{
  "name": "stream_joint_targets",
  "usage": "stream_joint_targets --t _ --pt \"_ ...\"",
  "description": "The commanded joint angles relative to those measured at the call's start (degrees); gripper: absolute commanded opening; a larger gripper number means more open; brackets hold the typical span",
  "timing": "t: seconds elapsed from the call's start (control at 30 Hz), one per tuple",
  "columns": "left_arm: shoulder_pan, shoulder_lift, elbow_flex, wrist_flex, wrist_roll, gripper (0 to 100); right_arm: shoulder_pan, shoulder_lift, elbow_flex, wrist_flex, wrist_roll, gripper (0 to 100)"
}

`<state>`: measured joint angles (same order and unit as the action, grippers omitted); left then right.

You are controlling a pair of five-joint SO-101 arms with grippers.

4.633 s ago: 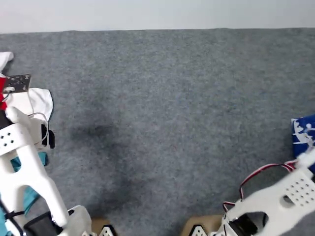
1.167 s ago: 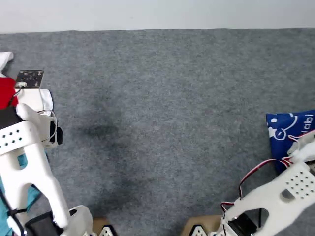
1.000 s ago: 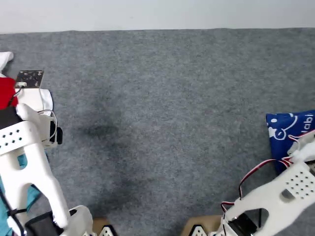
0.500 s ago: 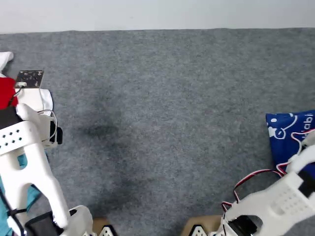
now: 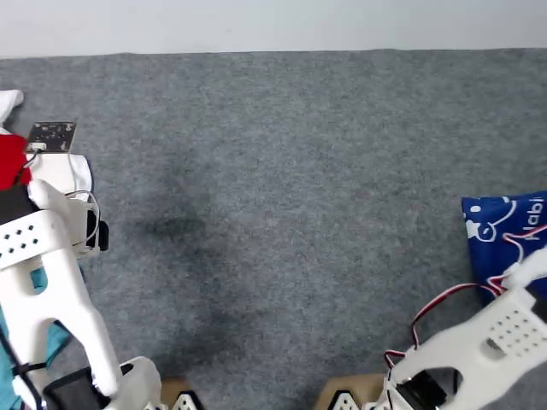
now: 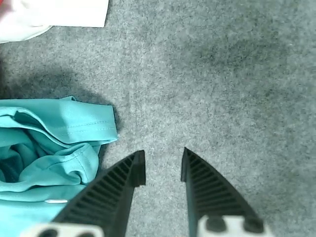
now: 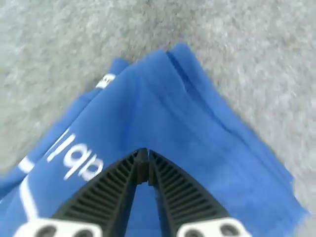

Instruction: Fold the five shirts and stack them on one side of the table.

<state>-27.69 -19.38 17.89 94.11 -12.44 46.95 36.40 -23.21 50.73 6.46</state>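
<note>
A blue shirt (image 5: pixel 504 229) with white print lies at the table's right edge. In the right wrist view my right gripper (image 7: pixel 143 157) has its tips pressed together above the blue shirt (image 7: pixel 163 123), holding nothing. My left gripper (image 6: pixel 162 165) hovers open over bare grey table, right beside a crumpled teal shirt (image 6: pixel 44 148). At the table's left edge, a red shirt (image 5: pixel 10 162) and a white shirt (image 5: pixel 64 175) lie by the left arm (image 5: pixel 47 265). The teal shirt (image 5: pixel 47 337) peeks out under that arm.
The grey felt table (image 5: pixel 291 171) stretches wide between the two arms. A small circuit board (image 5: pixel 51 135) on the left arm sits above the white shirt. The white shirt's corner (image 6: pixel 54 12) lies beyond the teal one. The right arm (image 5: pixel 483 342) crosses the front right corner.
The blue shirt has been pulled in from the right edge toward the middle. Over the last second it stays put while the right arm moves. The left arm has shifted slightly.
</note>
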Motion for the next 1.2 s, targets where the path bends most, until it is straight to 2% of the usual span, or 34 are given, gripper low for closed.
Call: stream_joint_targets --t 0.0,0.23,0.43,0.77,1.0,1.17 --pt "0.2 -1.9 -0.5 0.2 -0.2 14 0.6 1.9 -0.4 -7.2 0.4 1.0" --pt "0.4 -1.9 -0.5 0.2 0.0 14 -0.8 8.3 -0.4 -18.3 0.4 1.0" --pt "0.4 -1.9 -0.5 0.3 -0.1 14 -2.2 9.2 -0.4 -18.4 0.4 1.0" --pt "0.4 -2.0 -0.7 0.3 0.0 14 -5.1 -3.5 -4.2 1.0 0.0 1.0" --pt "0.4 -2.0 -0.8 3.5 -0.1 14 -8.7 -11.6 -4.4 9.3 0.0 1.1" --pt "0.4 -2.1 -0.9 5.8 0.1 14 -11.6 -19.9 -4.4 22.7 0.0 1.3"
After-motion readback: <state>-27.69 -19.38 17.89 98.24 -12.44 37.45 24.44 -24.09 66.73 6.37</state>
